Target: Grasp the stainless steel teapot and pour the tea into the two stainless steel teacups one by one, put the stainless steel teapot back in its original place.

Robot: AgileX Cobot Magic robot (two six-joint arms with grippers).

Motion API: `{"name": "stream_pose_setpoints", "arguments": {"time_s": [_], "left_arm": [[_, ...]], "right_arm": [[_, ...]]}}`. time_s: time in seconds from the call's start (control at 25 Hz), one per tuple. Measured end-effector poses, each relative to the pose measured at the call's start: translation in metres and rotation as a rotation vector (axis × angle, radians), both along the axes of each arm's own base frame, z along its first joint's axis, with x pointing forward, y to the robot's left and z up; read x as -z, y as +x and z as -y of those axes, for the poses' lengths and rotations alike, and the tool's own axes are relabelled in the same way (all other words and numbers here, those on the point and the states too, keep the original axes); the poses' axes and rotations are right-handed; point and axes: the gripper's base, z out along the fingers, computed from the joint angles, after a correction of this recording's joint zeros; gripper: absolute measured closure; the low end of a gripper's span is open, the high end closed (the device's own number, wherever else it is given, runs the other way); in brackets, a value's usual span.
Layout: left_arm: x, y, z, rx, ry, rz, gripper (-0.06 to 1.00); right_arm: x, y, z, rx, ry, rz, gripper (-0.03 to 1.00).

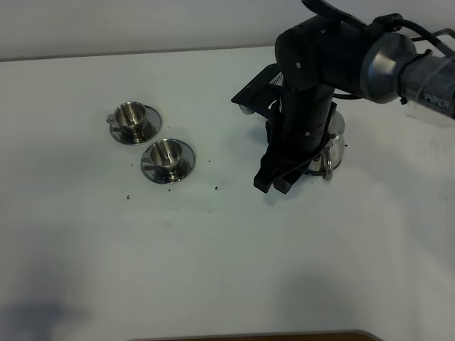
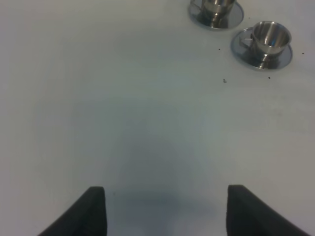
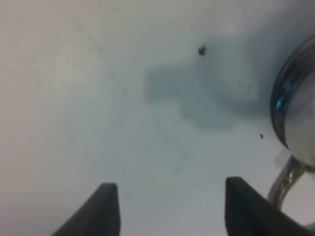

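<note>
The stainless steel teapot [image 1: 335, 138] stands at the right, mostly hidden behind my right arm; its loop handle [image 1: 327, 169] shows. In the right wrist view its shiny body [image 3: 295, 108] and handle [image 3: 284, 183] lie beside my open, empty right gripper [image 3: 167, 209]. That gripper [image 1: 273, 186] points down at the table just left of the pot, not touching it. The two stainless steel teacups [image 1: 131, 119] [image 1: 168, 156] sit on their saucers at the left. They also show in the left wrist view [image 2: 216, 6] [image 2: 269, 38], far from my open left gripper [image 2: 165, 211]. No tea shows. The pot's saucer is hidden.
Small dark specks [image 1: 215, 188] lie scattered on the white table [image 1: 213, 263] near the cups and the pot. The table's far edge meets a pale wall [image 1: 142, 28]. A brown strip [image 1: 284, 336] shows at the near edge.
</note>
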Motion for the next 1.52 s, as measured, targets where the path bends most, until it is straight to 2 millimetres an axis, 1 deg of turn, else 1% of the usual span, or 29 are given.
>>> {"name": "stream_pose_setpoints", "arguments": {"time_s": [0.16,0.36,0.68,1.04,1.24,1.52], "left_arm": [[0.000,0.000,0.000,0.000,0.000,0.001,0.36],[0.000,0.000,0.000,0.000,0.000,0.001,0.36],[0.000,0.000,0.000,0.000,0.000,0.001,0.36],[0.000,0.000,0.000,-0.001,-0.001,0.001,0.36],[0.000,0.000,0.000,-0.001,-0.001,0.001,0.36],[0.000,0.000,0.000,-0.001,-0.002,0.000,0.36]], "right_arm": [[0.017,0.004,-0.001,0.003,-0.034,-0.005,0.49],[0.025,0.008,0.002,0.017,-0.079,0.016,0.49],[0.025,0.008,0.010,0.042,-0.174,0.024,0.49],[0.024,0.011,0.020,0.083,-0.224,0.001,0.49],[0.024,0.012,0.022,0.105,-0.230,0.006,0.49],[0.022,0.010,0.020,0.139,-0.189,-0.028,0.49]]}}
